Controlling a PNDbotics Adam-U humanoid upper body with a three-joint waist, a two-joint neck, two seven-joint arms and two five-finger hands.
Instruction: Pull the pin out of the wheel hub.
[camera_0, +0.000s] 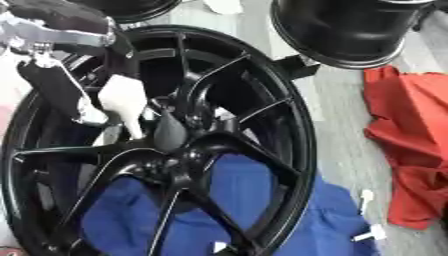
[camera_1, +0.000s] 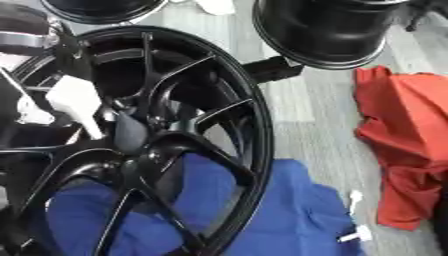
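No writing is legible. The left hand (camera_0: 66, 95) has its fingers closed on a white plastic pin (camera_0: 124, 102) at the black spoked wheel hub (camera_0: 179, 145), lying on blue cloth (camera_1: 289, 210).

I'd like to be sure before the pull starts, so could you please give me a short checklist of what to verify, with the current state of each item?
1. Left hand reaches over the black wheel from the upper left: ok.
2. White pin close to the hub, its narrow end pointing down toward it: ok.
3. Fingers closed round the pin: cannot tell.
4. Pin already out of the hub: cannot tell.
5. Wheel lying on the blue cloth: ok.
6. Right hand nearby to steady the wheel: not ok, it shows in neither view.
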